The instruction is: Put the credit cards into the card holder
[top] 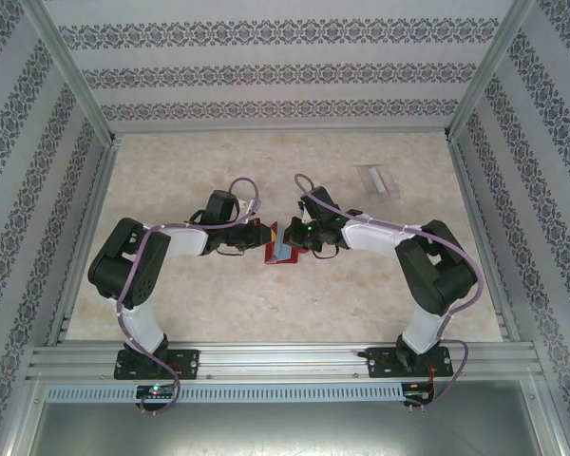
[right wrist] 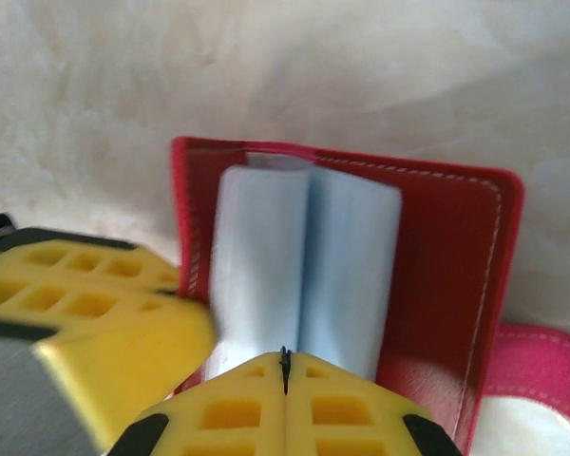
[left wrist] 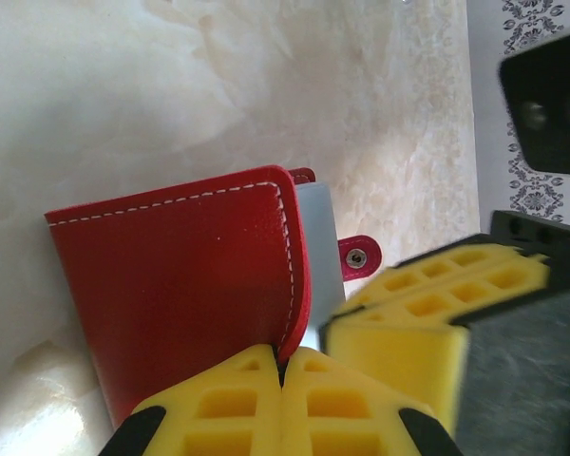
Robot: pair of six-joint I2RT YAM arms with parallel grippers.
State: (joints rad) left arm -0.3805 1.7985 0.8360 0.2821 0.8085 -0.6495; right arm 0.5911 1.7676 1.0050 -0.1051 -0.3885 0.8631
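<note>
Patterned wallpaper walls (top: 285, 57) close in a beige marbled table (top: 199, 304), and near its middle sits the small red stitched folding card holder (top: 277, 249), opened so that its bluish-grey inner pockets (right wrist: 304, 256) face the right arm. The left gripper (left wrist: 283, 375) is pinched tight on the red cover's edge and the right gripper (right wrist: 285, 366) is shut just in front of the pockets, their yellow fingers crowding each other beside it. Pale translucent flat credit cards (top: 378, 180) lie well apart, near the table's far right corner.
</note>
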